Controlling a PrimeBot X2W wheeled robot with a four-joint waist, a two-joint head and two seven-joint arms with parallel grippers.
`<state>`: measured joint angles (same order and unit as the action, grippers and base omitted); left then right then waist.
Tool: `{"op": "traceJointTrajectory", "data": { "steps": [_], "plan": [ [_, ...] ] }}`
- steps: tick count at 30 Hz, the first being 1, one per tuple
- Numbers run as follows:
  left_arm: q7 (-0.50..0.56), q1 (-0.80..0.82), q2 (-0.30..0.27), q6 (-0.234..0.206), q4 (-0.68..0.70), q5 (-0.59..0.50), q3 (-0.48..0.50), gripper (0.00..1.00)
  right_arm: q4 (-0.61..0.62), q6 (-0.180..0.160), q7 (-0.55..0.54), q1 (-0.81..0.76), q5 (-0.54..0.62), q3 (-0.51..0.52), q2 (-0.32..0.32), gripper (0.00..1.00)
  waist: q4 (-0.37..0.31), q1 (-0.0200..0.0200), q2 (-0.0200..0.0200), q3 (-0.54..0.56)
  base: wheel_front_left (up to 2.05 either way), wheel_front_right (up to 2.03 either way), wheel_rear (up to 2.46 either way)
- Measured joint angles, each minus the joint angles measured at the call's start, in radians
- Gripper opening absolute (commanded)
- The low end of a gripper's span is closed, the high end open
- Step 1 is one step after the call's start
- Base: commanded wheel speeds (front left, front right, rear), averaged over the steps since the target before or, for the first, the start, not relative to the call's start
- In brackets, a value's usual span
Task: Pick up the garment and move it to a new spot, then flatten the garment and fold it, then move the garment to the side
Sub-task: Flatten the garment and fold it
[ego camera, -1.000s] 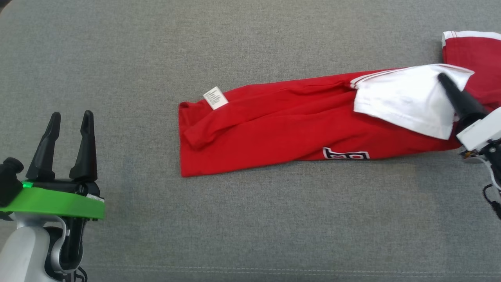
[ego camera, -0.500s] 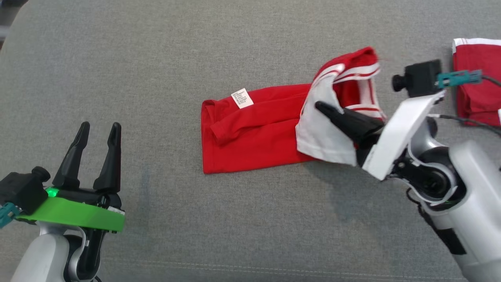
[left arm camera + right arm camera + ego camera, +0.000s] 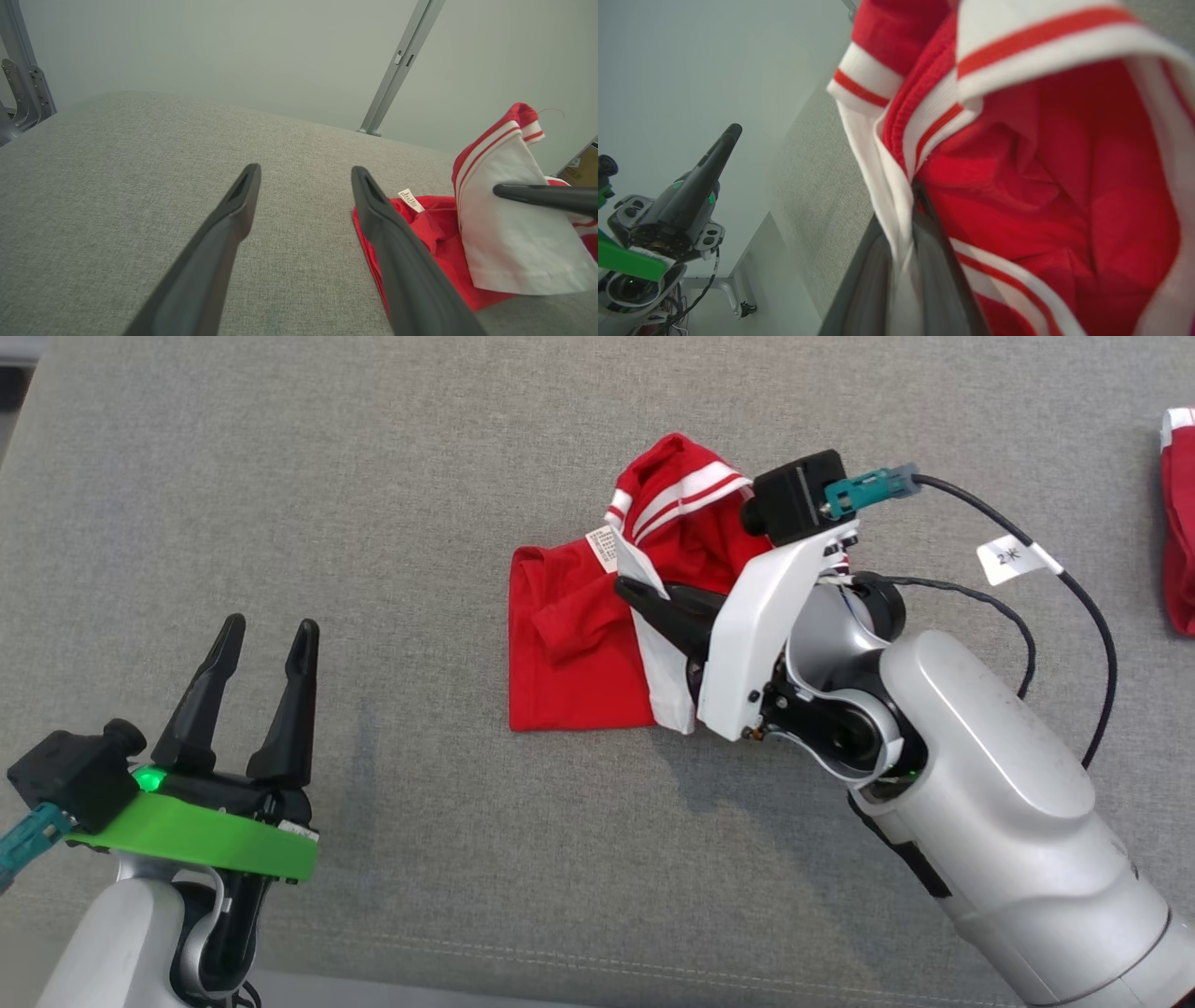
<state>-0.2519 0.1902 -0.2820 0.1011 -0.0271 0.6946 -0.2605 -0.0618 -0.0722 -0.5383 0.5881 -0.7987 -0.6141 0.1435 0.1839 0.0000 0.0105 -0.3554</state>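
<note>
Red garment [image 3: 569, 663] mid-table [image 3: 373, 476], long axis 3-to-9. We pinch its white-trimmed end in right claw [image 3: 627, 588], nearer arm. Left claw [image 3: 271, 627] wide, empty; garment at its 3 o'clock.

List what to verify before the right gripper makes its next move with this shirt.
1. Right gripper shut on the garment by its white-trimmed end: ok.
2. Left gripper open, apart from the garment: ok.
3. Held end level with the opposite hem: not ok, it hangs lifted and short of it.
4. Bottom layer flat: not ok, creased below the label.
5. Other red garment apart from the fold: ok.
</note>
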Motion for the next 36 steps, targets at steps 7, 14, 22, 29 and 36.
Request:
{"op": "traceJointTrajectory", "data": {
  "steps": [7,14,22,29,36],
  "plan": [
    [0.000,0.016,0.003,0.001,-0.029,0.000,0.007,1.00,-0.071,0.010,-0.018,0.087,0.055,-0.093,-0.062,1.00,0.016,0.0000,0.0000,-0.015,0.00,0.00,0.00],
    [0.000,0.016,-0.006,0.006,-0.054,0.000,0.043,1.00,-0.055,0.054,0.033,0.150,0.020,-0.108,-0.085,1.00,0.004,0.0000,0.0000,-0.004,0.00,0.00,0.00],
    [0.000,0.014,-0.016,0.006,-0.045,0.000,0.107,1.00,-0.021,0.051,0.110,0.146,-0.028,-0.018,-0.073,1.00,-0.030,0.0000,0.0000,0.013,0.00,0.00,0.00],
    [0.000,0.013,-0.009,0.006,-0.016,-0.005,0.121,1.00,-0.092,0.008,0.155,0.049,0.034,0.068,0.093,1.00,-0.056,0.0000,0.0000,0.019,0.00,0.00,0.00],
    [0.000,0.010,0.010,0.009,0.001,-0.030,0.121,1.00,-0.148,-0.001,0.198,-0.085,0.042,0.094,0.149,1.00,-0.045,0.0000,0.0000,0.027,0.00,0.00,0.00]
  ]
}}
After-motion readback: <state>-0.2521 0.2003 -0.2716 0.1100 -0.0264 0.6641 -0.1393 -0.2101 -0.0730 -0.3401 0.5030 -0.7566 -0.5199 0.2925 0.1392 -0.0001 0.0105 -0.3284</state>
